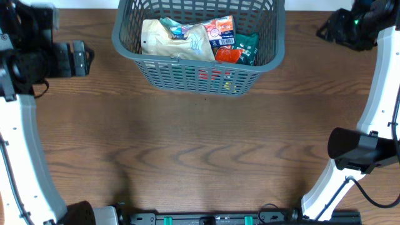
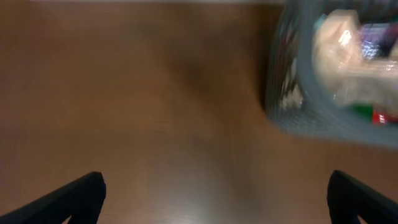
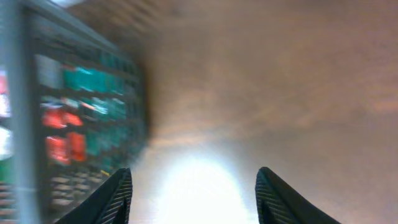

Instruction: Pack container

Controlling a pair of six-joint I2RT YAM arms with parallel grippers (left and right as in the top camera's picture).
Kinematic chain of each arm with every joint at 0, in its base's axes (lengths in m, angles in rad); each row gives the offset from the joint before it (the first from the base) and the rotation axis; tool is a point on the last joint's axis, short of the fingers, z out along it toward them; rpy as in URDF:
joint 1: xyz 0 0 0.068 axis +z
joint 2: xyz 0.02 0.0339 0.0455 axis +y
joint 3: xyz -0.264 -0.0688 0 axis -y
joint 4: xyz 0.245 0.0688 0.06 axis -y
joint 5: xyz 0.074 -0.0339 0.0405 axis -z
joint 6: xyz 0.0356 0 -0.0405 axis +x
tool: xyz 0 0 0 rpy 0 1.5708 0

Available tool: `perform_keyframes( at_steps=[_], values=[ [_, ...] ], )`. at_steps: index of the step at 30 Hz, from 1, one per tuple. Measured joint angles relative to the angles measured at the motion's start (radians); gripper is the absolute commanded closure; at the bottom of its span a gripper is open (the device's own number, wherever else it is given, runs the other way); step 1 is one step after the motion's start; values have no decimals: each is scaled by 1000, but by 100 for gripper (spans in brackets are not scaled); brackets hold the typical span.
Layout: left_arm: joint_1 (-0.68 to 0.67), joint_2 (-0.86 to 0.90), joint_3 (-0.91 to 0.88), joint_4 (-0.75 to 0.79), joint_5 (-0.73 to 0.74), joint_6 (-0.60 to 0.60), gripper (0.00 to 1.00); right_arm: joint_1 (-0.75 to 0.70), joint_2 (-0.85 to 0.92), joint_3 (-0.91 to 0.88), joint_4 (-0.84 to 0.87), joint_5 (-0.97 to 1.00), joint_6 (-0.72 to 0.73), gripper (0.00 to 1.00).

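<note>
The container [image 1: 187, 74], a dark grey slotted basket, stands at the top middle of the wooden table. It holds a cream packet [image 1: 169, 39], a red and white packet [image 1: 220, 31] and a green packet [image 1: 247, 49]. My left gripper [image 1: 78, 57] is at the far left of the table, open and empty; its wrist view shows its fingers [image 2: 214, 193] wide apart over bare wood, with the container [image 2: 292, 93] to the right. My right gripper [image 1: 331, 28] is at the top right, open and empty; its wrist view shows its fingers [image 3: 194, 196] apart beside the container's wall [image 3: 68, 124].
Both wrist views are blurred. A bright glare patch lies on the wood [image 3: 199, 193] between the right fingers. The arms' white links and black bases run down the left and right edges of the table [image 1: 200, 156].
</note>
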Motion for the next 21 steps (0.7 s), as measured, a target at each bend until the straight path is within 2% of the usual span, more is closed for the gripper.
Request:
perform_keyframes(
  at_steps=[5, 11, 15, 21],
  values=[
    [13, 8, -100, 1, 32, -8, 1, 0, 0, 0, -83, 124, 23, 61],
    [13, -44, -251, 101, 63, -8, 1, 4, -10, -2, -96, 197, 26, 59],
    [9, -156, -436, 208, 95, -9, 1, 30, -61, -8, -96, 224, 26, 58],
    [-58, -406, -735, 366, 114, -21, 1, 117, -243, -43, -96, 282, 26, 58]
  ],
)
